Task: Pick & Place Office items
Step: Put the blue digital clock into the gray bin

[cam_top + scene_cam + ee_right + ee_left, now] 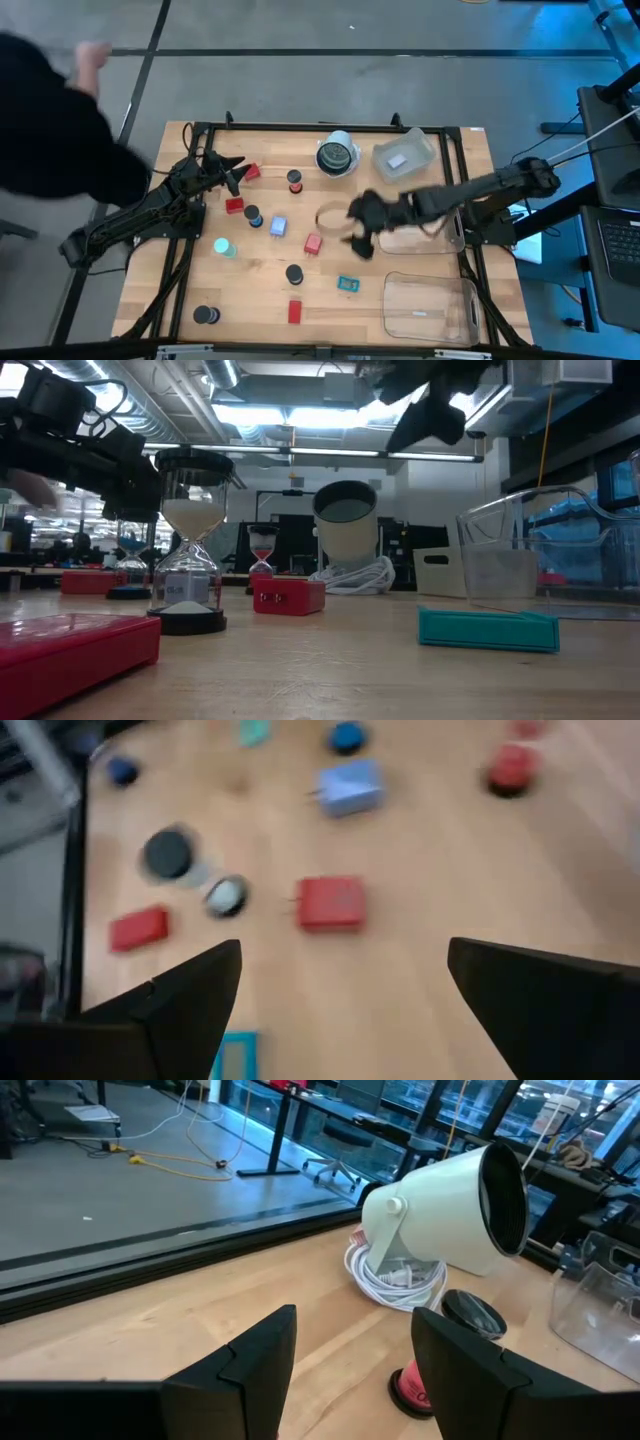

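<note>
Right tool (362,232) wide open above bench | descend square over red block (331,902) | straddle, then close.

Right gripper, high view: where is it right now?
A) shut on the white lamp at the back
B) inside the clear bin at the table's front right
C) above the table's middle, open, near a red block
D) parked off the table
C: the right gripper hangs over the middle of the table with its fingers spread and nothing between them, and the red block lies just beside it; its wrist view shows that block ahead of the open fingers.
</note>
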Motion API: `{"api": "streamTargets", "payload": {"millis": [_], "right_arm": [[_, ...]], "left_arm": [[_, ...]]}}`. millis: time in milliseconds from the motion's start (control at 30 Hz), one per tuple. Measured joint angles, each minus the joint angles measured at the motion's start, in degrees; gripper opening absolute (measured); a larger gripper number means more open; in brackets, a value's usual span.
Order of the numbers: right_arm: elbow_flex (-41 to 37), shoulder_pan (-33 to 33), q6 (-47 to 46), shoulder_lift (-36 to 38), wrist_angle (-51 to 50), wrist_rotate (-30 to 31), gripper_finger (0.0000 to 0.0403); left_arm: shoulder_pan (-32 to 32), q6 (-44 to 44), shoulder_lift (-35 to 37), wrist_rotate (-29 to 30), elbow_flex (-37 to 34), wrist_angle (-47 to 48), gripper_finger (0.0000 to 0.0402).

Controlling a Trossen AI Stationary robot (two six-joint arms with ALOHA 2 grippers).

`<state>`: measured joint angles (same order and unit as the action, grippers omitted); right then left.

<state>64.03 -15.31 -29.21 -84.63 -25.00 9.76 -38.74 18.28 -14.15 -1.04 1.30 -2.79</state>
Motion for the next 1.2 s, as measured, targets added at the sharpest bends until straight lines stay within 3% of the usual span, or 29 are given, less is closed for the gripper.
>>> {"api": "streamTargets", "payload": {"millis": [133, 233, 467, 767, 967, 1100, 1200], "right_arm": [[0.0, -6.9, 8.44, -5.07, 6.12, 5.13, 0.0357], [-0.02, -9.6, 7.9, -9.27, 8.38, 7.27, 0.0357], [-0.04, -10.25, -7.69, -17.41, 12.51, -5.21, 0.0368], [1.96, -10.76, -6.14, -25.73, 11.91, -10.04, 0.0397], [6.99, -11.71, 2.58, -26.85, 3.83, -8.98, 0.0387], [9.03, -12.23, 1.24, -26.85, -5.15, -6.33, 0.0387], [9.05, -12.28, -2.8, -26.89, -6.49, -6.26, 0.0387]], "left_arm": [[0.0, 0.0, 0.01, -0.02, 0.0, -0.05, 0.0196], [0.01, 0.15, -0.01, -0.14, 0.0, -0.06, 0.0196], [0.0, 1.01, -0.04, -0.35, 0.0, -0.02, 0.0196], [0.02, 1.05, -0.04, -0.44, 0.0, 0.0, 0.0196], [0.02, 1.52, -0.04, -0.46, 0.0, 0.02, 0.0196], [0.02, 1.53, -0.04, -0.48, 0.0, 0.02, 0.0196], [0.02, 1.53, -0.04, -0.5, 0.0, 0.04, 0.0196]]}}
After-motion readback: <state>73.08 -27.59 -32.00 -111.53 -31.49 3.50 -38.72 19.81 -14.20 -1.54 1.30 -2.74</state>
